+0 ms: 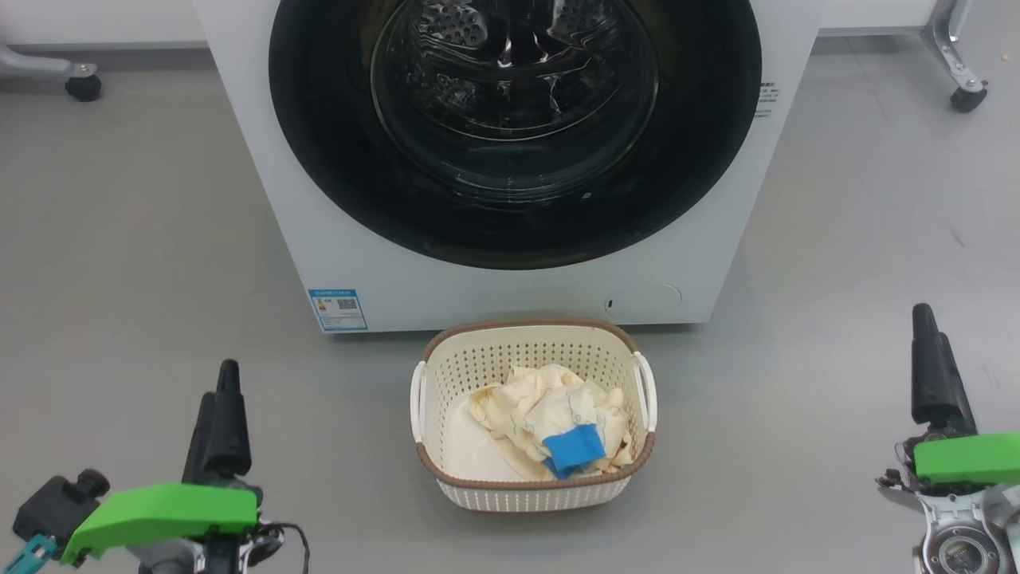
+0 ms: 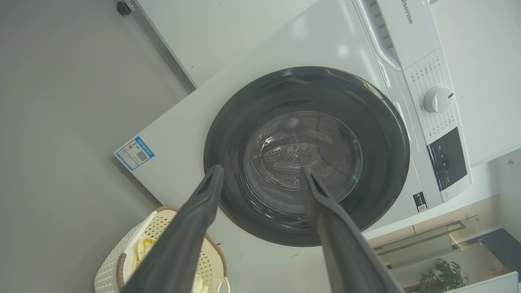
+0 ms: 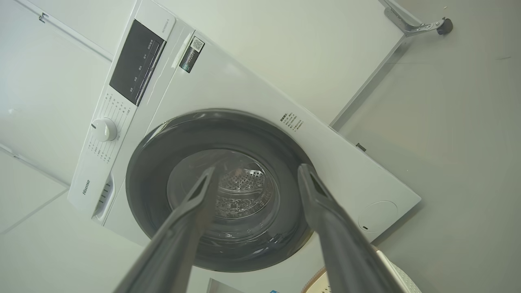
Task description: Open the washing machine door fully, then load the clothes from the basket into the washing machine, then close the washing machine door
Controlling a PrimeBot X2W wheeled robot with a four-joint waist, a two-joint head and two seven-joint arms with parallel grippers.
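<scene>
From the head view, the door (image 1: 510,119) sits shut, flush against the machine (image 1: 478,287), so opening it is your step in hand. The basket (image 1: 532,359) stands on the floor just in front of the machine, below the door's lower edge, with the clothes (image 1: 550,414) heaped inside. Your left gripper (image 1: 221,383) is low at the left and your right gripper (image 1: 932,323) low at the right. Both are well apart from the door and the basket and hold nothing. Seen edge-on here, their gaps are hard to read.

In the left wrist view, the left gripper (image 2: 261,167) has its fingers spread wide and empty, aimed at the glass. The basket (image 2: 110,264) shows at the lower left. No handle or recess is plain on the black ring, so don't commit to a side yet.

In the right wrist view, the right gripper (image 3: 256,167) is just as wide and empty, also facing the glass.

You will probably do best to bring one arm in along the rim and find the catch edge. Hook a finger behind it, not on the bulging glass, where it may slip. Pull in an arc about the hinge, not straight back. Carry the swing right through, so the mouth is clear for loading. Keep the other arm and the basket out of the door's sweep.
</scene>
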